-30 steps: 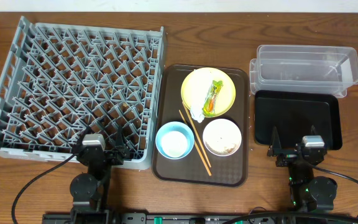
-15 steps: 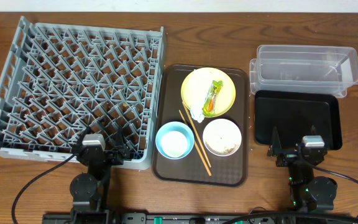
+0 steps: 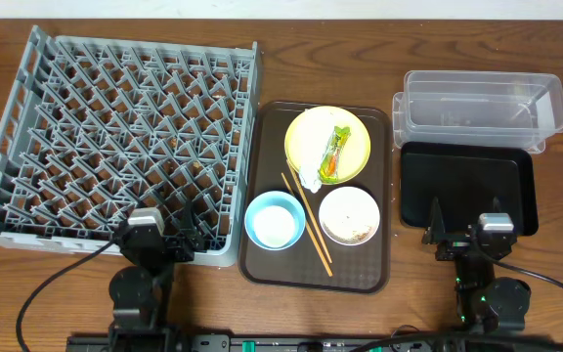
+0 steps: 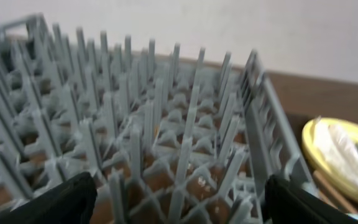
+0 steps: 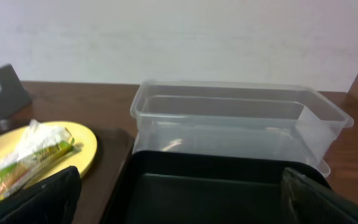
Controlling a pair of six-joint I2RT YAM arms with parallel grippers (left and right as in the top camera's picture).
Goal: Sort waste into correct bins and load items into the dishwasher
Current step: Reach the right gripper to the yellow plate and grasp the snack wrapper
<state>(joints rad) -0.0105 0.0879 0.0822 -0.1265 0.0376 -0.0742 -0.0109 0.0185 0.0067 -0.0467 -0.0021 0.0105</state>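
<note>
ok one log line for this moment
stage: not started | left hand: open, at dish rack | right hand: open, at black tray | wrapper, napkin: on yellow plate

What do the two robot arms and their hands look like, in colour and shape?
The left arm and the right arm are black with rounded joints; each carries a small silver-grey block near the wrist. Black cables curve out from both. The left hand and the right hand each have two black, matte fingers, pointed from above. No markings are readable.

I see the surface point(image 3: 340, 59) bearing a rack point(image 3: 115, 127) before the left gripper point(image 3: 159, 238), black tray point(image 3: 467, 181) and tub point(image 3: 477, 103) before the right gripper point(image 3: 467, 235), brown tray point(image 3: 377, 266) between.
</note>
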